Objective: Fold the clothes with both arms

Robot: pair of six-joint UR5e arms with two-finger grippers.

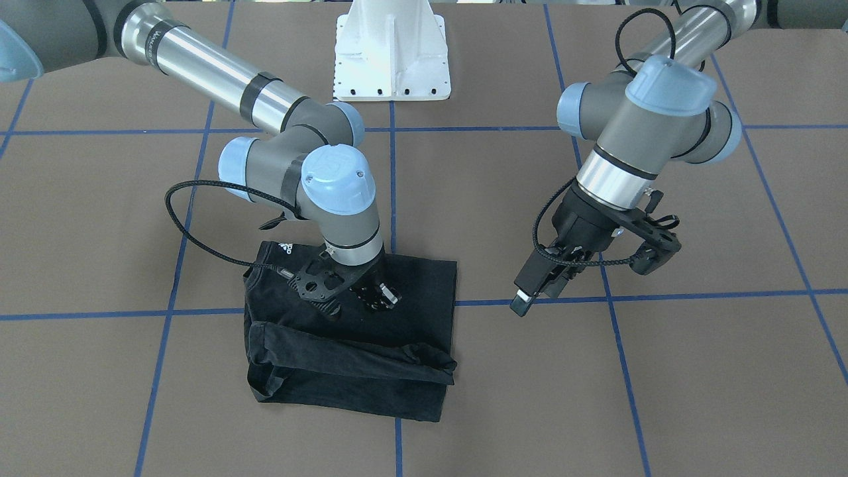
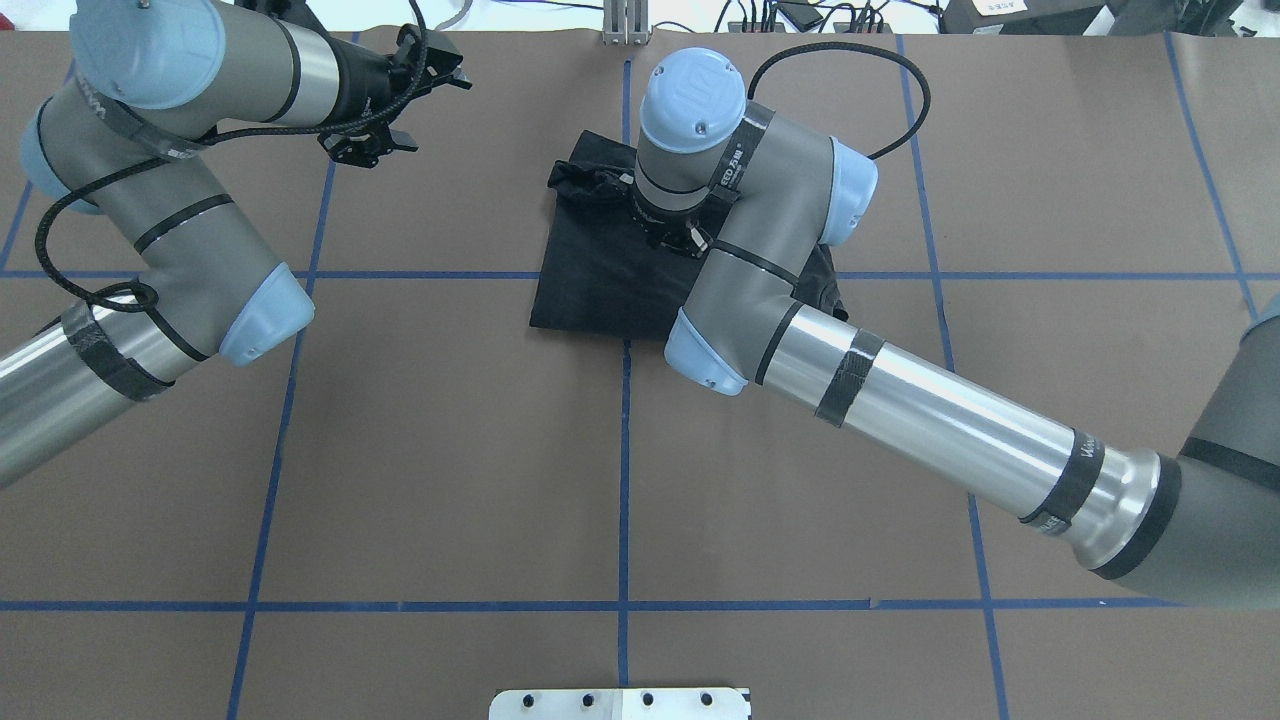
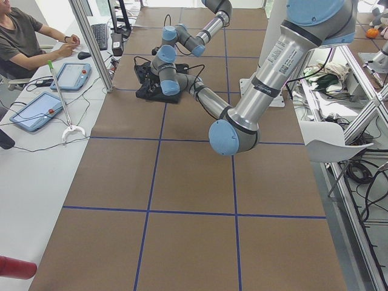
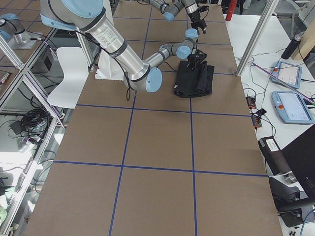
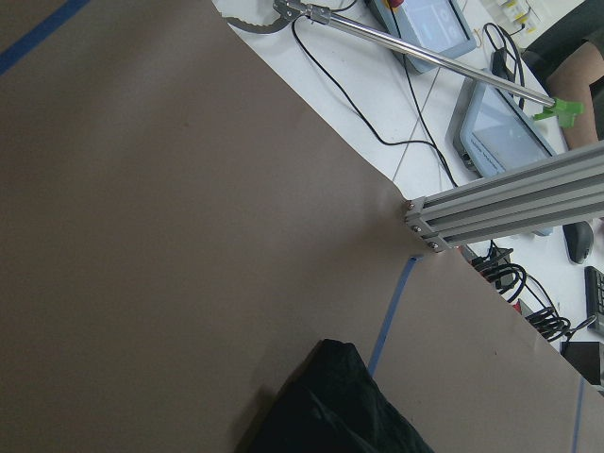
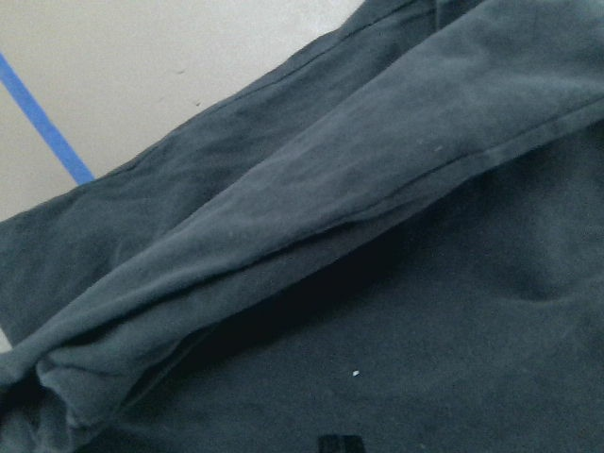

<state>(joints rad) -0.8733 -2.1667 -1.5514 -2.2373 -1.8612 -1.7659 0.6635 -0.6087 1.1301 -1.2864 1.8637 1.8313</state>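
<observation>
The black T-shirt (image 1: pixel 417 278) lies folded into a rough rectangle on the brown table, with a loose fold of cloth (image 1: pixel 358 358) across its edge nearest the front-facing camera. A small white logo (image 1: pixel 285 247) shows at one corner. My right gripper (image 1: pixel 379 298) points down onto the shirt (image 2: pixel 590 270), its fingers slightly apart and nothing between them. The right wrist view is filled by dark cloth (image 6: pixel 377 283). My left gripper (image 1: pixel 535 291) hangs open over bare table, well to the side of the shirt. Its wrist view catches only one corner of the shirt (image 5: pixel 330 406).
The white pedestal base (image 1: pixel 391 59) stands at the robot's side of the table. Blue tape lines (image 2: pixel 625 450) grid the brown surface. Beyond the far table edge are an aluminium post (image 5: pixel 510 203), tablets (image 4: pixel 290 105), cables and a seated person (image 3: pixel 24 36).
</observation>
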